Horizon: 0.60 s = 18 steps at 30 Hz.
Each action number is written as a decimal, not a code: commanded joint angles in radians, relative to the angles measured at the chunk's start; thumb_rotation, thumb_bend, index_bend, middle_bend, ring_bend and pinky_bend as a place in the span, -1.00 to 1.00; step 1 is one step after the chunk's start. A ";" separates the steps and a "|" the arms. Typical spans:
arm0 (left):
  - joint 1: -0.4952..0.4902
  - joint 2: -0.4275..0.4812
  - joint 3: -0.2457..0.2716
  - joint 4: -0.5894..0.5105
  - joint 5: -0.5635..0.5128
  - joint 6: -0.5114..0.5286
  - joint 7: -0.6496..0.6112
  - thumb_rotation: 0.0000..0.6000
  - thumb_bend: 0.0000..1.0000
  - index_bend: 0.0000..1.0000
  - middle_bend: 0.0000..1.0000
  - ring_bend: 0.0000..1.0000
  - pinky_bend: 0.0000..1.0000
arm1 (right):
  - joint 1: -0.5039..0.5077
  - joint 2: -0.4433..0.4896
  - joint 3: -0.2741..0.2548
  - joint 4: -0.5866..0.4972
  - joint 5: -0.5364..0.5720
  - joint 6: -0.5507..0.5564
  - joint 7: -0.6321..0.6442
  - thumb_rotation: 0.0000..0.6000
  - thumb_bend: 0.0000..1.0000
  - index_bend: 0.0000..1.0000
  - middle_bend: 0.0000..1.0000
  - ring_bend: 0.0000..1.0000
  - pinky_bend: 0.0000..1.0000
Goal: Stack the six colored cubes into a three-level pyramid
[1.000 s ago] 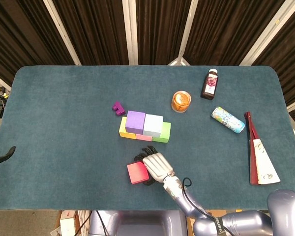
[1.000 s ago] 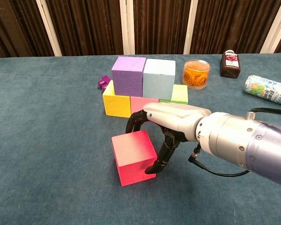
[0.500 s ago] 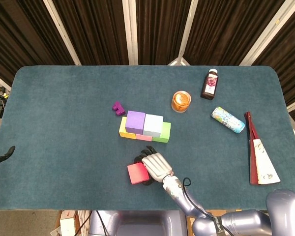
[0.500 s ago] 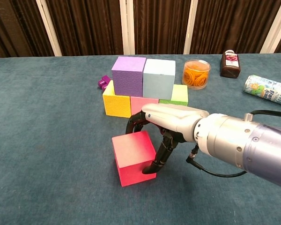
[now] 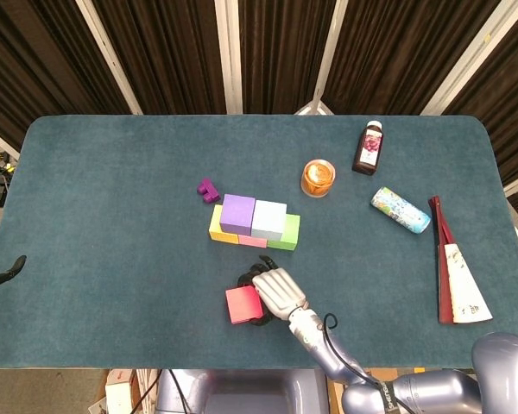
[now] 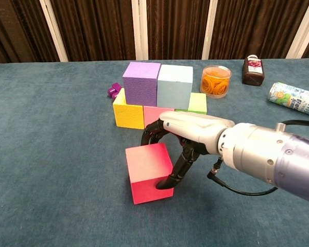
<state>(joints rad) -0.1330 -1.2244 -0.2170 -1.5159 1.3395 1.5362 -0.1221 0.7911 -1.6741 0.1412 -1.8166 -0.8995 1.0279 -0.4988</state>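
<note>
5 of 6 cubes stacked: yellow cube (image 6: pixel 128 115), pink cube (image 6: pixel 155 113), green cube (image 6: pixel 196 103) below; purple cube (image 6: pixel 141 83), pale blue cube (image 6: pixel 174 85) above. Red cube (image 6: pixel 148 171) near, on table (image 6: pixel 51 154); right hand (image 6: pixel 190 139) grips it. Apex remains.

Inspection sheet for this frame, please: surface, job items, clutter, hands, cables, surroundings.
Surface: teal table, cloth-like cover.
Job's things: purple cube and pale blue cube sit on a yellow, pink, green row; red cube apart on the table.
Clutter: candle jar, dark bottle, patterned tube, folded fan, small purple piece.
Hands: right hand grips the red cube; left hand barely visible at the edge.
Cables: black cable at right wrist.
Surroundings: dark curtains.
</note>
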 commanded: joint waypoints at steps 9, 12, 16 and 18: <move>-0.001 0.006 0.004 0.008 0.009 -0.002 0.000 1.00 -0.46 -0.80 -0.92 -1.00 -1.00 | -0.072 0.141 -0.033 -0.138 -0.038 0.071 0.036 1.00 -0.63 -0.17 -0.18 -0.59 -1.00; -0.003 0.006 0.007 0.012 0.015 -0.004 0.003 1.00 -0.46 -0.80 -0.92 -1.00 -1.00 | -0.117 0.225 -0.058 -0.208 -0.059 0.109 0.061 1.00 -0.63 -0.17 -0.18 -0.59 -1.00; -0.003 0.006 0.014 0.007 0.023 -0.005 0.006 1.00 -0.46 -0.80 -0.92 -1.00 -1.00 | -0.183 0.337 -0.087 -0.276 -0.104 0.173 0.100 1.00 -0.63 -0.17 -0.18 -0.59 -1.00; -0.001 0.006 0.017 0.005 0.030 0.001 0.008 1.00 -0.46 -0.80 -0.92 -1.00 -1.00 | -0.218 0.392 -0.097 -0.300 -0.123 0.209 0.126 1.00 -0.63 -0.17 -0.18 -0.59 -1.00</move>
<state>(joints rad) -0.1347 -1.2184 -0.2013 -1.5100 1.3675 1.5349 -0.1154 0.6201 -1.3422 0.0662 -2.0757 -0.9912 1.1892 -0.4077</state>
